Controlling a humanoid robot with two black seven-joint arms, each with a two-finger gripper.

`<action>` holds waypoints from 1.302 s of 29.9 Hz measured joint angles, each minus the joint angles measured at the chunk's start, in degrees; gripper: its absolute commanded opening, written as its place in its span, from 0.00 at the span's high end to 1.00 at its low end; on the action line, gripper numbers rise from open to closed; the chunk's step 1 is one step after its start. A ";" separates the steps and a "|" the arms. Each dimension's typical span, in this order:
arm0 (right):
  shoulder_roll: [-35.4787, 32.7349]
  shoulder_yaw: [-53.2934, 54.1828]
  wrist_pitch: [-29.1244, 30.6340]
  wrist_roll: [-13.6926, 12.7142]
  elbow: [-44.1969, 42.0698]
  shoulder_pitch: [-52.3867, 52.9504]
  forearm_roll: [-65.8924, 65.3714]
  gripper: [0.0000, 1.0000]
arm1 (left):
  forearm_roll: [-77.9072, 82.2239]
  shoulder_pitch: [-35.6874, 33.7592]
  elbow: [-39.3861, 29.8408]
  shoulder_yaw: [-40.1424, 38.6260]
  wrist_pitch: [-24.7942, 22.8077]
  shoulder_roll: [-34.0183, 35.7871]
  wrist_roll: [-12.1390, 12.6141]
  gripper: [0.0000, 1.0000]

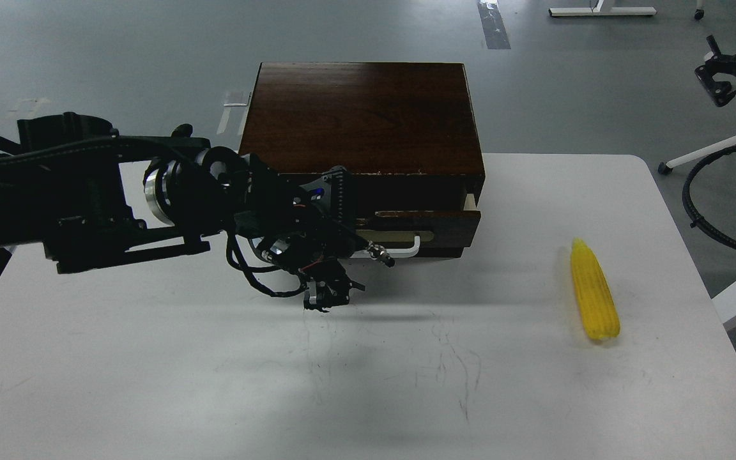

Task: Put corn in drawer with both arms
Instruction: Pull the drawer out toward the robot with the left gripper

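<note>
The yellow corn (593,291) lies on the white table (368,383) at the right, pointed tip away from me. The dark wooden box (358,115) stands at the table's far middle. Its drawer (435,223) is pulled out a little, and the white bar handle (406,248) shows at its front. My left arm reaches in from the left, and its gripper (355,246) is at the left end of the handle. The gripper's black parts and cables overlap, so I cannot tell whether its fingers hold the handle. My right arm is at the upper right edge of the view.
The corn lies about half a box-width to the right of the drawer front. The table's right edge is close behind the corn. White chair legs (726,83) stand on the floor beyond the right edge. Grey floor lies behind the box.
</note>
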 measured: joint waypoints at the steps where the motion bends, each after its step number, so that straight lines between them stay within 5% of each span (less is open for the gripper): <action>1: 0.00 -0.01 0.00 0.00 0.00 0.00 0.00 0.00 | 0.00 -0.02 -0.21 0.01 0.00 0.00 0.00 0.42; 39: -0.12 -0.06 0.00 0.00 -0.07 0.01 0.00 0.00 | 0.02 0.00 -6.41 -0.09 0.00 1.56 0.14 0.42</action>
